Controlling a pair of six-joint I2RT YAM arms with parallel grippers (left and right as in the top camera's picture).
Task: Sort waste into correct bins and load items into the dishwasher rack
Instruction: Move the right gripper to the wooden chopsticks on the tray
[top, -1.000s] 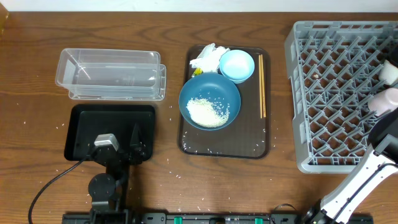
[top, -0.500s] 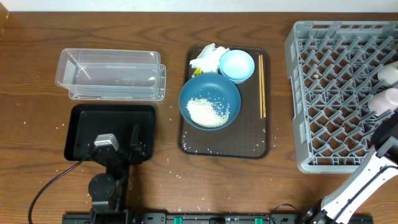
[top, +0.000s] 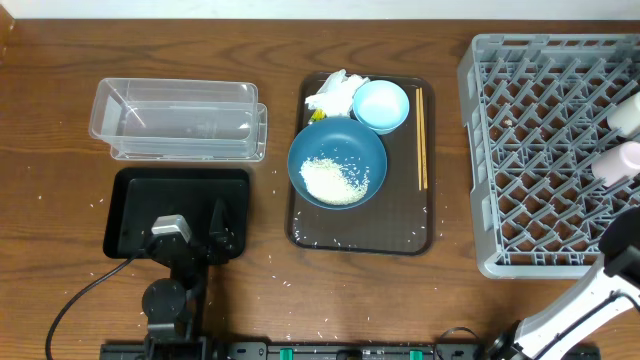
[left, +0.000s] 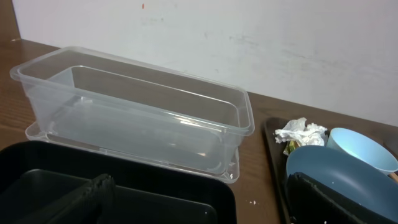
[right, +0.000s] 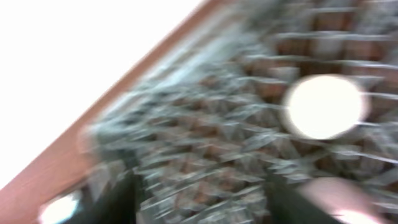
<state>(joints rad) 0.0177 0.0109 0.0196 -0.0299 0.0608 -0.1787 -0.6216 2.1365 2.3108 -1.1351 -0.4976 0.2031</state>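
Observation:
My left gripper (top: 214, 226) hovers open over the black tray (top: 135, 200), fingers (left: 87, 193) wide apart and empty. Behind it stands the clear container (top: 180, 120) (left: 137, 118). On the brown tray lie the dark-blue bowl (top: 345, 145) holding rice (top: 335, 180), the light-blue dish (top: 381, 105), the crumpled napkin (top: 335, 90), a yellow scrap (top: 316, 114) and the chopsticks (top: 421, 138). The white cup (top: 627, 113) (right: 323, 106) and pink cup (top: 618, 160) (right: 336, 196) sit in the grey rack (top: 530, 150). My right gripper (right: 205, 199) is blurred, open and empty above the rack.
Loose rice grains are scattered on the wooden table around the brown serving tray (top: 400, 225). The right arm (top: 625, 245) stretches from the table's front right corner over the rack's near right corner. A cable (top: 75, 300) runs from the left gripper's wrist camera.
My right gripper has opened and let go of the white cup, which stays in the rack, and the arm has drawn back toward the near right. The left arm is still.

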